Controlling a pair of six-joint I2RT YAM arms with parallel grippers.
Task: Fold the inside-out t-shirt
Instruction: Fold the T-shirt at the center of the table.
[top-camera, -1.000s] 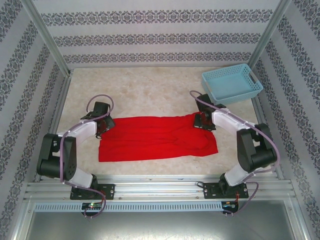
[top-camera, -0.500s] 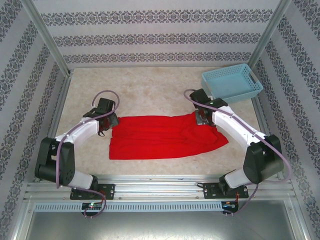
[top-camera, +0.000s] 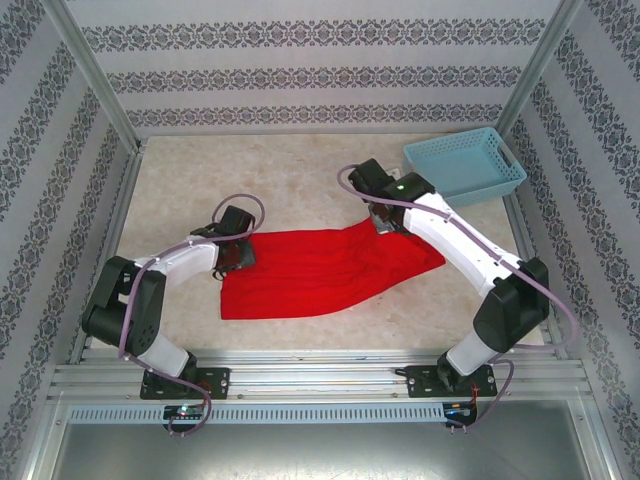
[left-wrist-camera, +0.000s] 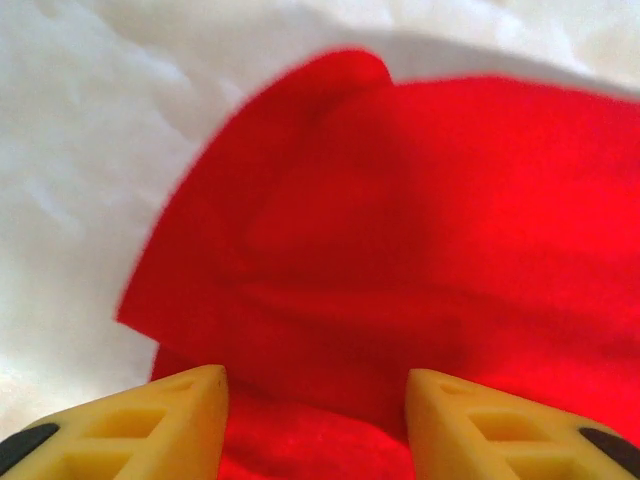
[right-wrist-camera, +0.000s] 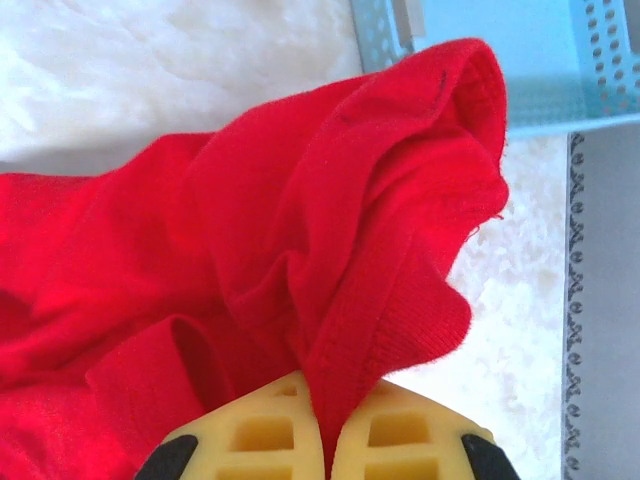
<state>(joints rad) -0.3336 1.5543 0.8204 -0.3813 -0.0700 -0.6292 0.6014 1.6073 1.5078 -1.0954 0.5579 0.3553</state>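
Clearly the right pincer (right-wrist-camera: 322, 400) pinches a fold of the red t-shirt (right-wrist-camera: 300, 220); the left pincer (left-wrist-camera: 315, 380) hangs spread over it.

The left arm (top-camera: 175, 260) lies low, bent inward, and the yellow fingers (left-wrist-camera: 150, 425) of the left gripper (left-wrist-camera: 315, 385) stand apart. The right arm (top-camera: 455, 235) is stretched forward and leftward; the right gripper (right-wrist-camera: 325, 400) is closed, pinching the red t-shirt (right-wrist-camera: 330, 230)
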